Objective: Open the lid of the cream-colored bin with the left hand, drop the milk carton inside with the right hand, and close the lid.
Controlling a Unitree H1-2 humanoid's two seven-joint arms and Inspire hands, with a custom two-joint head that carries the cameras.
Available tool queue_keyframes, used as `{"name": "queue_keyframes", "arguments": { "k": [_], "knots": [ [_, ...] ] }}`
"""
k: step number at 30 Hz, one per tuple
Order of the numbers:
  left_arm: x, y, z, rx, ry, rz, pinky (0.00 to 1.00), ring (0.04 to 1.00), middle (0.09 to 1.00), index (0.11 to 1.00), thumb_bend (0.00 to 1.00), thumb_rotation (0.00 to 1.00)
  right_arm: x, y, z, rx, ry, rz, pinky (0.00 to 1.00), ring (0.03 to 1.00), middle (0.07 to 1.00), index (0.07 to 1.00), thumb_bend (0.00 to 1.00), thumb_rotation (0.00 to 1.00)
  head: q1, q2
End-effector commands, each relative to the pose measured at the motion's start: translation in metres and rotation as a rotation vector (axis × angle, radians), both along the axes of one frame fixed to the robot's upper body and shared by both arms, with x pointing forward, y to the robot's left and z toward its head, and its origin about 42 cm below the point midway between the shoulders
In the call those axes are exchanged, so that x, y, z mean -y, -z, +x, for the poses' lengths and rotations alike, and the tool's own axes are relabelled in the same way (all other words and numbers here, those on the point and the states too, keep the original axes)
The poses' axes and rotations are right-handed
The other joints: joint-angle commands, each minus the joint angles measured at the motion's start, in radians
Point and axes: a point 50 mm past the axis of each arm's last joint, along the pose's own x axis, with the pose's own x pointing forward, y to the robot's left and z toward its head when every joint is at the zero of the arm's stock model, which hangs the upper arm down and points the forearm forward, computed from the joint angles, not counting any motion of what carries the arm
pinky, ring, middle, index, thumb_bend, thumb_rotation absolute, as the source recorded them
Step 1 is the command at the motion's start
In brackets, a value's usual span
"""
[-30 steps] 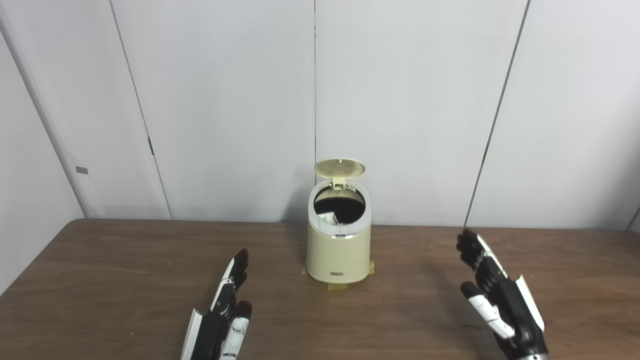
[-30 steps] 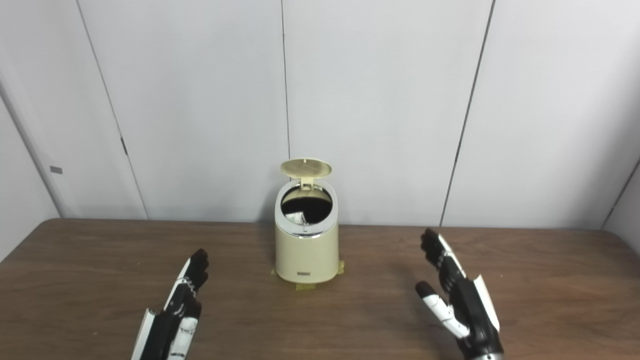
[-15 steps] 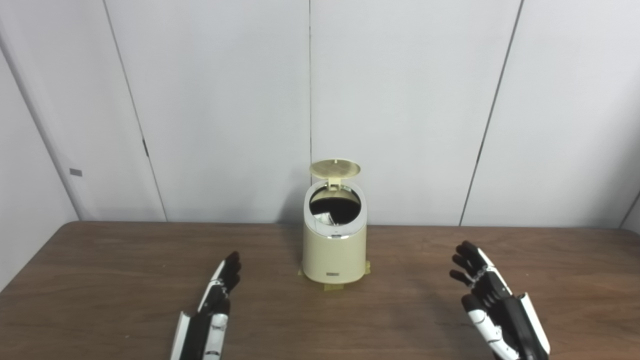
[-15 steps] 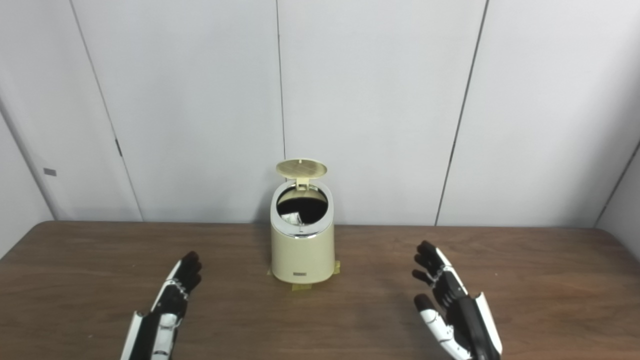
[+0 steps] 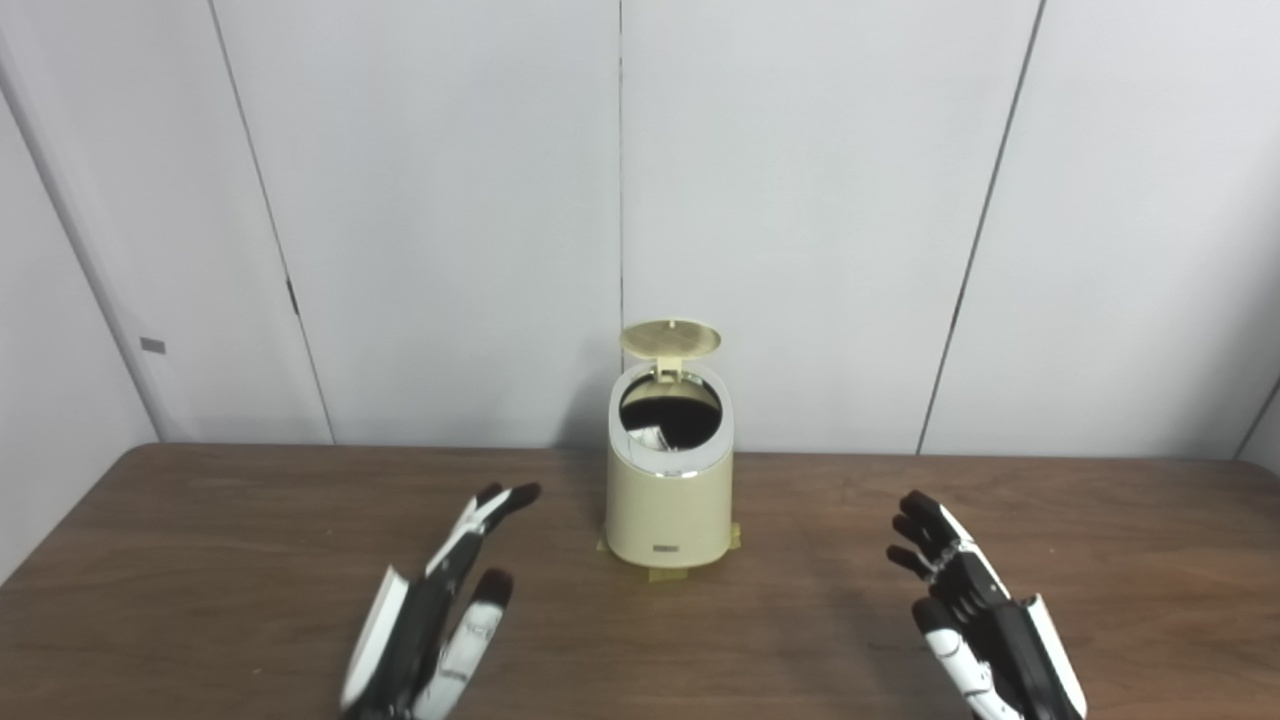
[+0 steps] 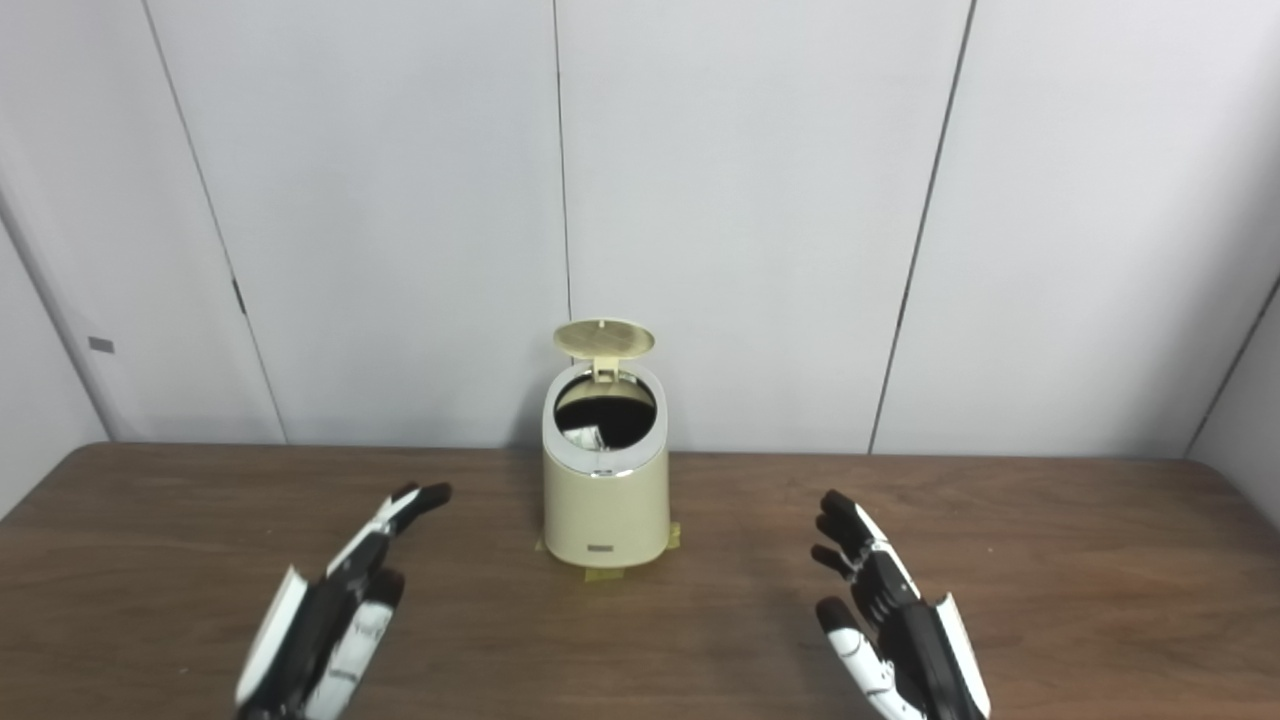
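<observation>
The cream-colored bin (image 5: 668, 510) stands at the back middle of the wooden table (image 5: 200, 560), taped down at its base. Its round lid (image 5: 670, 338) is flipped up behind the opening. Inside the dark opening a pale piece of the milk carton (image 5: 648, 437) shows at the left. My left hand (image 5: 440, 610) hovers left of and nearer than the bin, open, fingers stretched toward it, holding nothing. To the right of the bin my right hand (image 5: 975, 610) is open and empty, palm turned inward.
Yellow tape (image 5: 664, 574) sticks out under the bin's base. Grey wall panels (image 5: 800, 200) rise straight behind the table's far edge. The table's left edge (image 5: 60, 530) runs diagonally toward me.
My left hand has risen and reached forward and right toward the bin. My right hand has sunk slightly lower in the picture. The bin's lid stays up. The camera shifted slightly early on.
</observation>
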Motion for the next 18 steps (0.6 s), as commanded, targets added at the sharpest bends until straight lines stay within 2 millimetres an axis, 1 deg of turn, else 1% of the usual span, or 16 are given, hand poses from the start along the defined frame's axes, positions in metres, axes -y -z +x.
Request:
{"name": "queue_keyframes", "arguments": {
  "k": [1, 2, 3, 5, 7, 9, 11, 13, 16, 18],
  "knots": [
    [0.010, -0.045, 0.016, 0.131, 0.014, 0.059, 1.00, 1.000, 0.875, 0.859, 0.69, 1.00, -0.006, 0.012, -0.005, -0.018, -0.008, 0.010, 0.82, 0.895, 0.915, 0.890, 0.23, 0.65, 0.004, 0.001],
    [0.015, -0.057, 0.022, 0.141, 0.000, 0.108, 1.00, 1.000, 0.878, 0.856, 0.72, 1.00, -0.005, 0.014, -0.004, -0.024, -0.004, 0.005, 0.82, 0.896, 0.915, 0.889, 0.22, 0.64, 0.010, -0.001],
    [0.019, -0.069, 0.027, 0.155, -0.012, 0.157, 1.00, 1.000, 0.884, 0.857, 0.77, 1.00, -0.003, 0.016, -0.003, -0.030, 0.002, 0.000, 0.83, 0.902, 0.917, 0.890, 0.22, 0.65, 0.012, -0.001],
    [0.025, -0.085, 0.035, 0.175, -0.031, 0.224, 1.00, 1.000, 0.881, 0.864, 0.80, 1.00, -0.001, 0.019, -0.002, -0.041, 0.007, -0.005, 0.84, 0.908, 0.919, 0.892, 0.22, 0.65, 0.012, -0.001],
    [0.031, -0.096, 0.041, 0.187, -0.042, 0.266, 1.00, 1.000, 0.872, 0.873, 0.82, 1.00, -0.001, 0.021, -0.002, -0.050, 0.006, -0.005, 0.85, 0.914, 0.925, 0.896, 0.22, 0.68, 0.010, -0.004],
    [0.039, -0.109, 0.049, 0.200, -0.054, 0.303, 1.00, 1.000, 0.869, 0.870, 0.87, 1.00, -0.001, 0.022, -0.001, -0.056, 0.005, -0.005, 0.86, 0.911, 0.922, 0.895, 0.22, 0.68, 0.008, -0.005],
    [0.048, -0.121, 0.057, 0.227, -0.063, 0.345, 1.00, 1.000, 0.867, 0.858, 0.88, 1.00, -0.002, 0.023, -0.002, -0.058, 0.005, -0.012, 0.84, 0.897, 0.910, 0.891, 0.21, 0.68, 0.007, -0.007],
    [0.054, -0.130, 0.063, 0.245, -0.080, 0.383, 1.00, 1.000, 0.866, 0.845, 0.90, 1.00, -0.002, 0.024, -0.002, -0.060, 0.003, -0.017, 0.84, 0.893, 0.908, 0.886, 0.21, 0.67, 0.007, -0.007],
    [0.065, -0.143, 0.073, 0.262, -0.108, 0.430, 1.00, 1.000, 0.875, 0.846, 0.95, 1.00, -0.002, 0.025, -0.004, -0.064, 0.006, -0.044, 0.83, 0.891, 0.906, 0.885, 0.21, 0.70, 0.009, -0.007],
    [0.072, -0.149, 0.080, 0.269, -0.116, 0.460, 1.00, 1.000, 0.872, 0.845, 0.96, 1.00, -0.003, 0.026, -0.005, -0.066, 0.003, -0.044, 0.84, 0.895, 0.907, 0.888, 0.20, 0.70, 0.010, -0.006]
  ]
}}
